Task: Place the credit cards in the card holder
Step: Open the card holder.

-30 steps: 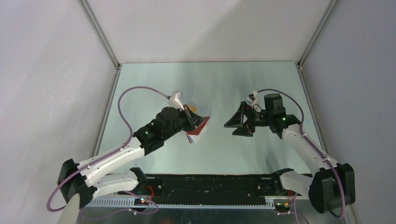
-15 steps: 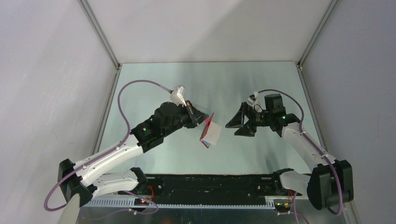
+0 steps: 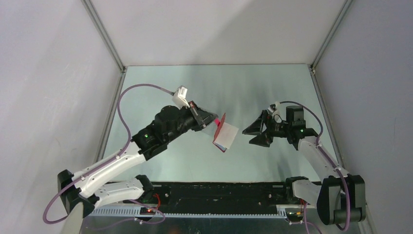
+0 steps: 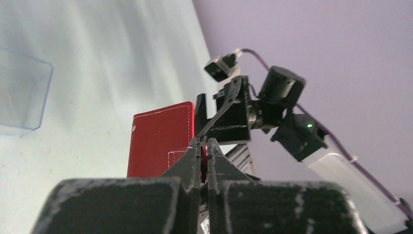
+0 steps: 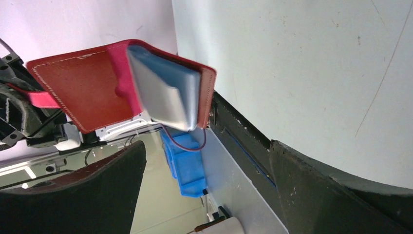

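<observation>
- Card holder (image 3: 225,134) is held up by its tab (image 5: 41,99), pinched tight in the left gripper (image 3: 213,122), flaps open.
- Right gripper (image 3: 254,132) is spread wide, nothing grabbed, pointed at it.

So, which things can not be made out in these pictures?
- Cards: in no view; the left arm may cover them in the top view.
- Clear box: left wrist view, cut off by the edge.
- Wallet: left wrist view, lower part behind the left tool.
</observation>
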Robot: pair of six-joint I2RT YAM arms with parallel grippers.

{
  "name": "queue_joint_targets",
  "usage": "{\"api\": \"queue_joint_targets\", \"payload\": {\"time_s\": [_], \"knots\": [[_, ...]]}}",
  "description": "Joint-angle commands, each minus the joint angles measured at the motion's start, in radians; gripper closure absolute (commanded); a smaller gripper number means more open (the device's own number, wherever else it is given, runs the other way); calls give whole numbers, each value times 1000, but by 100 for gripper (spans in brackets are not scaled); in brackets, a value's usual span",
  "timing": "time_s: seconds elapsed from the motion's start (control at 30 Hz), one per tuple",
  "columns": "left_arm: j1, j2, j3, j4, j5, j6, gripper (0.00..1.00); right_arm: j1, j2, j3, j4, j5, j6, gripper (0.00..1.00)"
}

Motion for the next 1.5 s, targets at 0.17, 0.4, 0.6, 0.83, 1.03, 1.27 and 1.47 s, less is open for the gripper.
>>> {"api": "queue_joint_targets", "payload": {"time_s": [0.17,0.4,0.6,0.83,1.03,1.27,1.47], "knots": [[6,-66,24,170,-43,-99,100,-47,-17,-79,240,-114,105,3],[11,-57,19,263,4,-144,100,-9,-5,-130,474,-119,254,3],[25,-34,17,350,52,-207,100,58,31,-133,655,-86,359,5],[27,13,10,482,115,-272,100,105,87,-153,996,-99,567,7],[26,63,10,545,139,-299,100,172,137,-153,1332,-89,772,7],[27,80,21,558,151,-291,100,155,140,-171,1348,-82,776,10],[36,91,20,557,149,-275,100,45,32,-190,1174,-115,704,4]]}}
